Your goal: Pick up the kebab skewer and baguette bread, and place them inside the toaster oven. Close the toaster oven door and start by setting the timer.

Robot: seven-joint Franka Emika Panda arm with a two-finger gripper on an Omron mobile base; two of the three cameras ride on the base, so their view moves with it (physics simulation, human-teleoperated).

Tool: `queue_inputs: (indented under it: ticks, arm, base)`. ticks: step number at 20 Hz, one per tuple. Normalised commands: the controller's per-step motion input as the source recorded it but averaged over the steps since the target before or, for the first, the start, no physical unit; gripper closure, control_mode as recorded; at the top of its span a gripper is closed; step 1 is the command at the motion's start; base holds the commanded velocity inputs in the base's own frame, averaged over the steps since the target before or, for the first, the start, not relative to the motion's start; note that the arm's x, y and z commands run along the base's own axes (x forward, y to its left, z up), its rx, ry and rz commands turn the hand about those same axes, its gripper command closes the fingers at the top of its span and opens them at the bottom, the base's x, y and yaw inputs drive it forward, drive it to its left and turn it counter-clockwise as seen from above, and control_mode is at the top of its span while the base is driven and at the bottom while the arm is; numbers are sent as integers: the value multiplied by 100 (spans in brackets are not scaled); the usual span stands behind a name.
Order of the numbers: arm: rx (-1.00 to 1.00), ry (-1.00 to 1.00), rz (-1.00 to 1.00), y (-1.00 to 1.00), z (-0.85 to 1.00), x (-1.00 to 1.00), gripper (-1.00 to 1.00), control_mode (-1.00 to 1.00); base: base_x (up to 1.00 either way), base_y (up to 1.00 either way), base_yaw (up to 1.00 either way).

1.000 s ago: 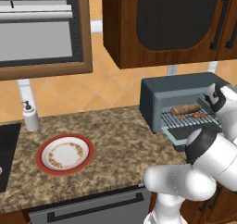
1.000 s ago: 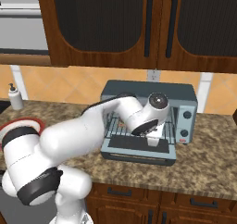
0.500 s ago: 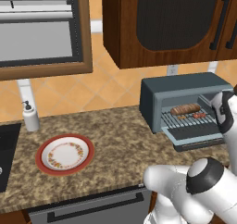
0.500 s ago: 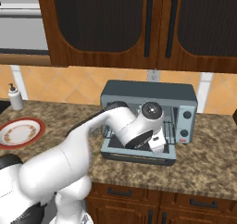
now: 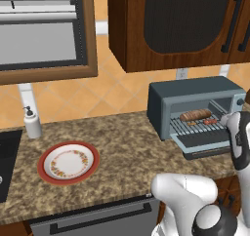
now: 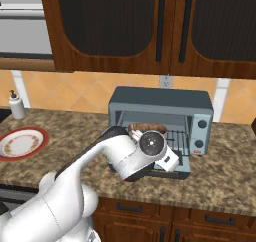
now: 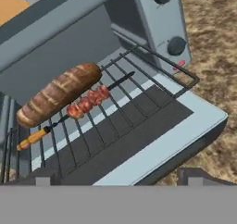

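The toaster oven (image 5: 195, 101) (image 6: 160, 106) stands on the counter with its toaster oven door (image 7: 171, 140) (image 5: 202, 143) dropped flat open. On the wire rack (image 7: 139, 93) inside lies the golden-brown baguette bread (image 7: 58, 94) (image 5: 195, 115) (image 6: 147, 126). The kebab skewer (image 7: 88, 102) (image 5: 210, 121) lies right beside it, towards the door. My gripper (image 7: 118, 177) hovers just outside the door's front edge. It is open, with nothing between its fingertips (image 7: 196, 174). Two knobs (image 7: 177, 45) (image 6: 202, 124) sit on the oven's right strip.
A red-rimmed plate (image 5: 68, 162) (image 6: 21, 142) with nothing on it sits on the speckled counter to the left. Behind it a soap dispenser (image 5: 32, 123) (image 6: 17, 105) stands by the wall, and a dark stovetop (image 5: 7, 157) lies further left. Wooden cabinets hang above the oven.
My arm has drawn back from the oven mouth and dropped lower in front of the open door. The jaws stayed open; bread and skewer have not moved.
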Motion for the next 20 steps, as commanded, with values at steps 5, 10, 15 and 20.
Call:
queue_inputs:
  ticks: [5, 10, 15, 20]
  arm:
    - [-33, -12, 25, 0, 0, -4, -100, -100]
    - [-31, -14, 17, 0, 0, -3, -100, -100]
    - [-22, -10, 20, 0, 1, -7, -100, -100]
    - [-2, 0, 10, 1, 2, 0, -100, -100]
  base:
    - [0, 0, 0]
    - [0, 0, 0]
    - [0, 0, 0]
    - [0, 0, 0]
